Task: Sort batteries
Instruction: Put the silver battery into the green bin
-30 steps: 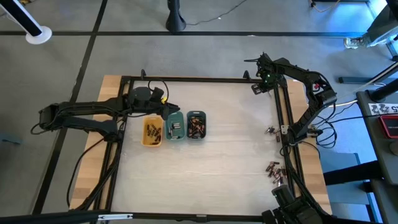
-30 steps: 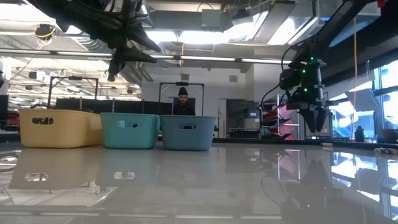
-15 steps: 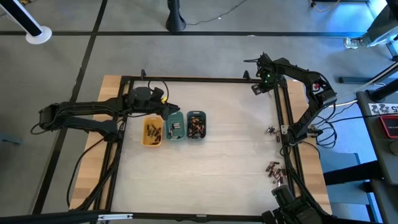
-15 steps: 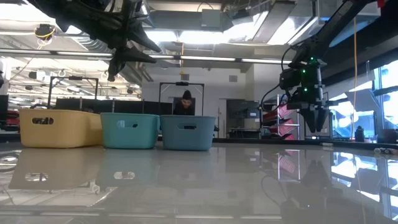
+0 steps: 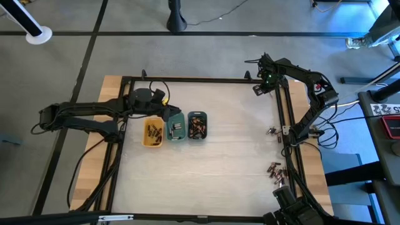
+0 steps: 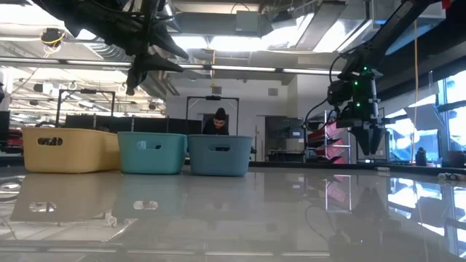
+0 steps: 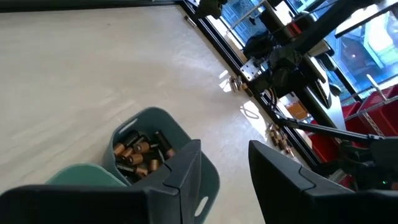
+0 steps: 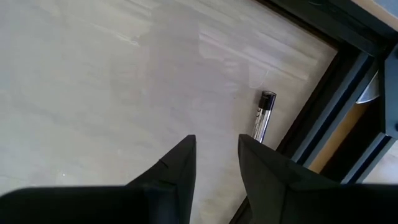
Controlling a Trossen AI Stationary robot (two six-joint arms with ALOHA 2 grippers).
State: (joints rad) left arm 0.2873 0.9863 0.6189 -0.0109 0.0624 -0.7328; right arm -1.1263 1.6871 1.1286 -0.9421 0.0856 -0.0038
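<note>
Three trays (image 5: 176, 127) sit left of centre on the table (image 5: 231, 156), each holding batteries (image 5: 197, 127). We see the left gripper (image 7: 225, 163) above them, fingers parted, holding nothing. The right gripper (image 8: 216, 154) hangs at the far right corner, fingers parted and empty, over one lone battery (image 8: 264, 116) beside the frame (image 8: 323, 118).

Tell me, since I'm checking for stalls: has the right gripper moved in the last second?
No. The right gripper sits at the same spot by the table's far-right frame corner, as before.
</note>
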